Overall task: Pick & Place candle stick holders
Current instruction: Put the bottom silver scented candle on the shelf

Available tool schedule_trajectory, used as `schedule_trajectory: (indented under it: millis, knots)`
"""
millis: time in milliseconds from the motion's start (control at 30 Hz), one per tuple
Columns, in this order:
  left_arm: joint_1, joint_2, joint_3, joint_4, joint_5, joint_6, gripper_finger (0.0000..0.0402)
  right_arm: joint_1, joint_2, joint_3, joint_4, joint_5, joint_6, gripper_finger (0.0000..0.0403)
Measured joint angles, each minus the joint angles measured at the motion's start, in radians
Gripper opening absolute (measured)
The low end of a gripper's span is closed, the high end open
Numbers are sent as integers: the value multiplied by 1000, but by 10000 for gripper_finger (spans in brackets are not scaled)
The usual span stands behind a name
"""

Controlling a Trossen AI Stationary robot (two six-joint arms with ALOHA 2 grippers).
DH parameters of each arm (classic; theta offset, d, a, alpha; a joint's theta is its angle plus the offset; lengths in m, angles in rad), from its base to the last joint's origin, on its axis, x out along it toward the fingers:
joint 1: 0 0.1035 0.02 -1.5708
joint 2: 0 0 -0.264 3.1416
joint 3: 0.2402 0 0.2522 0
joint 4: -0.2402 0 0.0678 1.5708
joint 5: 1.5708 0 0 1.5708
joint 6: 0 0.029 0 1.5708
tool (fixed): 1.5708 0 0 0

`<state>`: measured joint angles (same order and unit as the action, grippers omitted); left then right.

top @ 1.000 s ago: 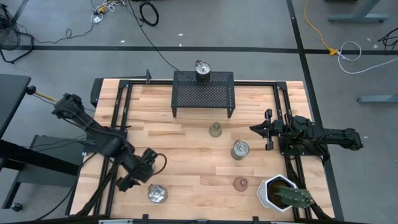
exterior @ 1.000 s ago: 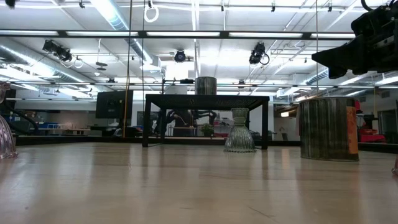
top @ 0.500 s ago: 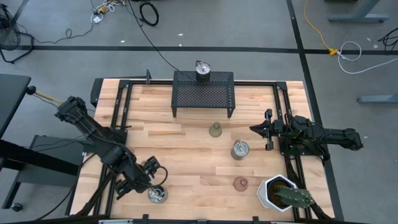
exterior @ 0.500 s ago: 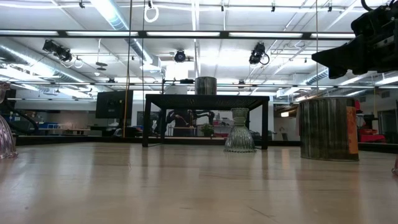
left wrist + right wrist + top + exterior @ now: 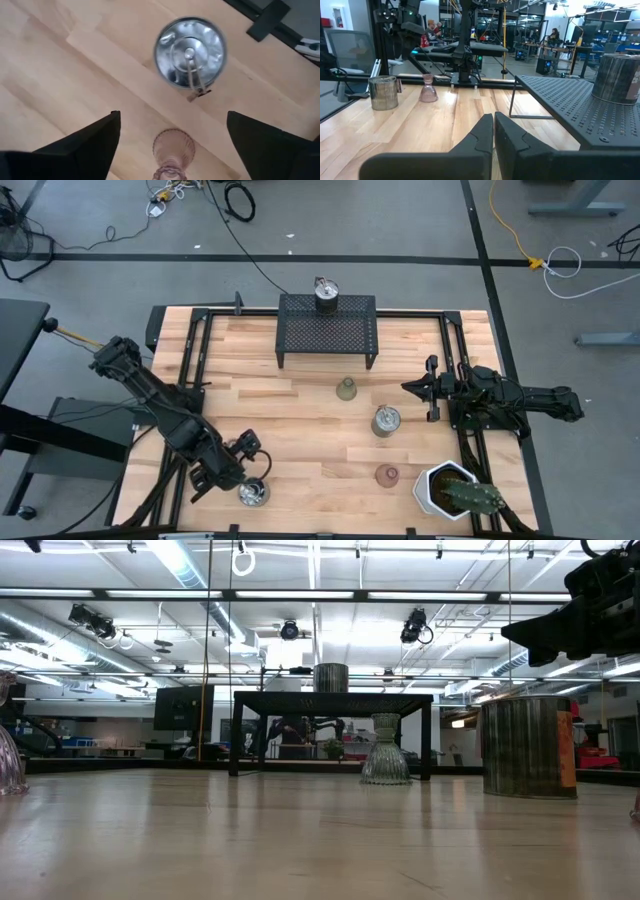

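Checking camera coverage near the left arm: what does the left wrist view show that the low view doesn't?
Left wrist view only: a silvery holder seen from above, with the left gripper's open jaws. Low view only: the black mesh rack carrying a metal can, the olive-green cup, a big can. Both: the wooden table, a pink glass cup.

I see a wooden bench (image 5: 300,430) with a black mesh rack (image 5: 327,330) at its far edge, and a white hexagonal pot (image 5: 440,485) holding a green cactus (image 5: 472,497) at the near right corner. Cables (image 5: 235,200) lie on the grey floor (image 5: 400,220) beyond.
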<state>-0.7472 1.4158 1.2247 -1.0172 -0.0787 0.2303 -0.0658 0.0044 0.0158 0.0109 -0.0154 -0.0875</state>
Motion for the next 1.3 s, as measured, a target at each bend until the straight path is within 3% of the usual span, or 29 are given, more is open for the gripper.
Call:
schedule_trajectory:
  millis: [133,667,1300]
  knots:
    - [-28,18,11,-14,4,-1,396,0,0,0,0,0,0,20]
    - [-98,177,205,-75,2,-64,399,0,0,0,0,0,0,20]
    - [-96,315,263,-60,-10,-171,399,0,0,0,0,0,0,20]
